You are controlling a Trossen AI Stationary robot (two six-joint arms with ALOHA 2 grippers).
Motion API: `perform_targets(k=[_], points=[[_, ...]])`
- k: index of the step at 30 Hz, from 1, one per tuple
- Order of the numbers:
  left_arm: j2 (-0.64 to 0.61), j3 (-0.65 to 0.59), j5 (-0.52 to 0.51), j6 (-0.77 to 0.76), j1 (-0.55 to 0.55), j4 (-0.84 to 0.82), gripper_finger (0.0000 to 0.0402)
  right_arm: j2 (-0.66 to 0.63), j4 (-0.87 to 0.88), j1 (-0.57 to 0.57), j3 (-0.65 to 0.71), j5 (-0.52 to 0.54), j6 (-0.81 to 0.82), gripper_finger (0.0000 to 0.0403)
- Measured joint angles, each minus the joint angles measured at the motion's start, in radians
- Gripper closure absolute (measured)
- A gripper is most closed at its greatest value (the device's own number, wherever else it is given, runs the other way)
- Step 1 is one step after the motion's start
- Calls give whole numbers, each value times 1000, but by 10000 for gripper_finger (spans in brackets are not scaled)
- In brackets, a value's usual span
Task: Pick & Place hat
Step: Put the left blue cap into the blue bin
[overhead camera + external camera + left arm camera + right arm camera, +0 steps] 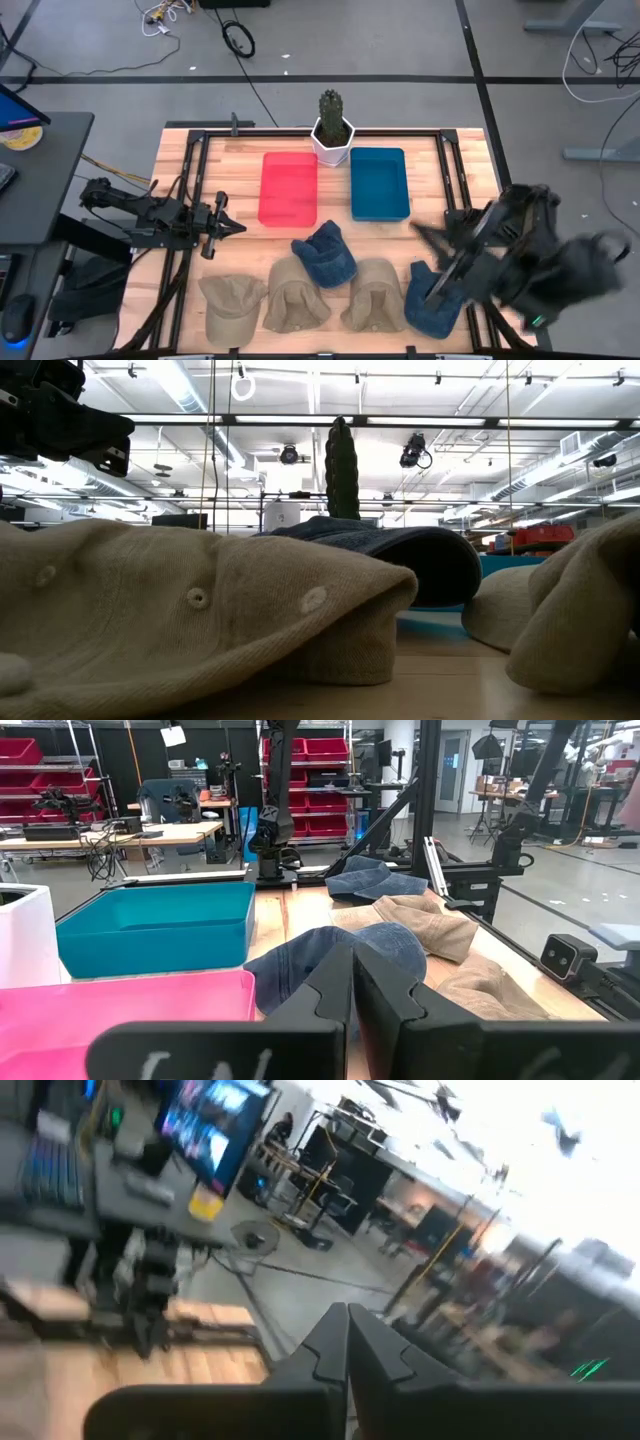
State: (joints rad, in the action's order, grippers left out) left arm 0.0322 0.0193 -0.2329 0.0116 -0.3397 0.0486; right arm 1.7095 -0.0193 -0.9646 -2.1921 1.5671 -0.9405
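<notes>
Several hats lie along the table's near side: a tan cap (pixel 232 300), a tan hat (pixel 295 295), a blue hat (pixel 325 255), another tan hat (pixel 372 295) and a blue hat (pixel 432 302) at the right. My left gripper (pixel 238 227) is shut and hovers left of the blue middle hat (pixel 330 955), touching nothing. My right gripper (pixel 420 228) is blurred; it is raised above the right blue hat and points toward the table's left. Its fingers (pixel 348 1342) are shut with nothing between them. In the low view a tan hat (pixel 200 610) fills the foreground.
A pink tray (pixel 289 188) and a blue tray (pixel 379 183) sit side by side at the table's middle. A cactus in a white pot (pixel 333 135) stands behind them at the far edge. Black frame rails (pixel 190 180) run along both sides. A desk with a monitor (pixel 20 120) stands left.
</notes>
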Motion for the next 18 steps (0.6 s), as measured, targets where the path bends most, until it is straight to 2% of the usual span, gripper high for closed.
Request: perform_targets(k=[2, 5, 7, 10, 12, 15, 18], points=[[0, 0, 0, 0, 0, 0, 383, -54, 47, -7, -1, -34, 111, 394], [0, 0, 0, 0, 0, 0, 383, -135, 239, -26, -2, -149, 330, 394], [0, 0, 0, 0, 0, 0, 383, -194, 423, -29, -1, -268, 522, 394], [0, 0, 0, 0, 0, 0, 383, -282, 698, -12, 1, -508, 799, 394], [0, 0, 0, 0, 0, 0, 383, -312, 757, 20, 33, -611, 857, 394], [0, 0, 0, 0, 0, 0, 383, -328, 701, 53, 130, -622, 832, 394], [0, 0, 0, 0, 0, 0, 383, -325, 654, 73, 239, -676, 823, 394]])
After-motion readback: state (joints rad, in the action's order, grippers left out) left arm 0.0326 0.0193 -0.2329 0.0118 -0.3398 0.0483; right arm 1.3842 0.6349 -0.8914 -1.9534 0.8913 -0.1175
